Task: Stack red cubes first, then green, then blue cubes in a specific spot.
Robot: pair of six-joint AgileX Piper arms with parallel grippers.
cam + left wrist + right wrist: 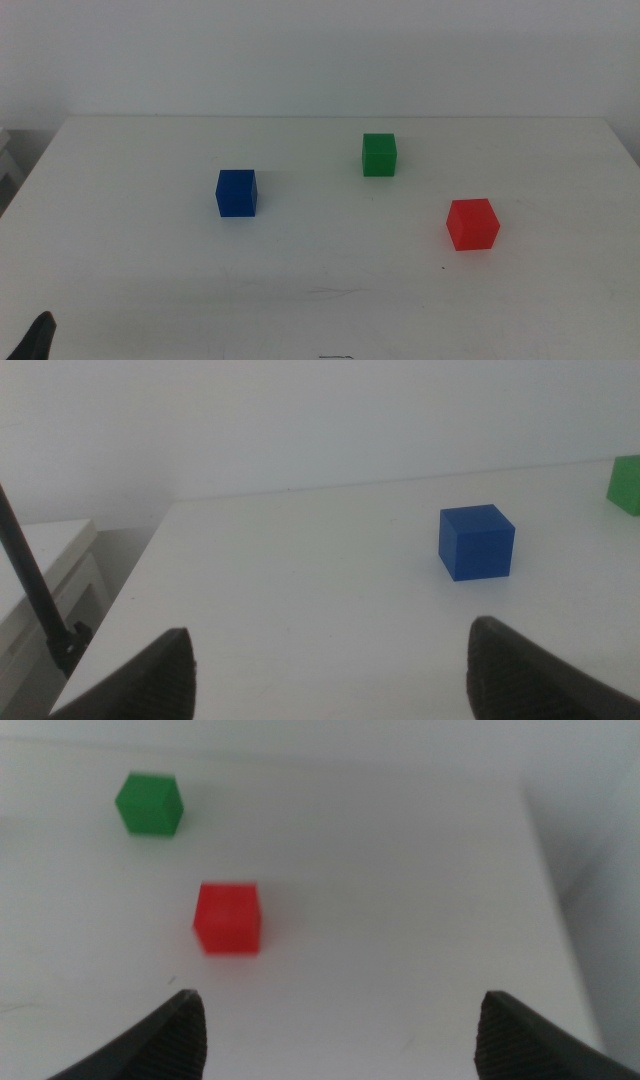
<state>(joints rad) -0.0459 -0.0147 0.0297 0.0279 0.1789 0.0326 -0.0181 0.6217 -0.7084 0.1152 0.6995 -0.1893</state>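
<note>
Both grippers wait at the near edge with jaws spread wide and empty: the left gripper (330, 665) faces the blue cube (236, 193), the right gripper (340, 1030) the red cube (472, 224). Red likely goes first; square the jaws to its flat faces. The green cube (379, 155) sits farthest. All three stand well apart on the tabletop (330, 270), with open room between and the right edge near red.

White table (320, 290) bears red cube (472, 223), green cube (379, 155), blue cube (236, 193).

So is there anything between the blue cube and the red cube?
No. In the middle view only bare white table lies between the blue cube and the red cube.
</note>
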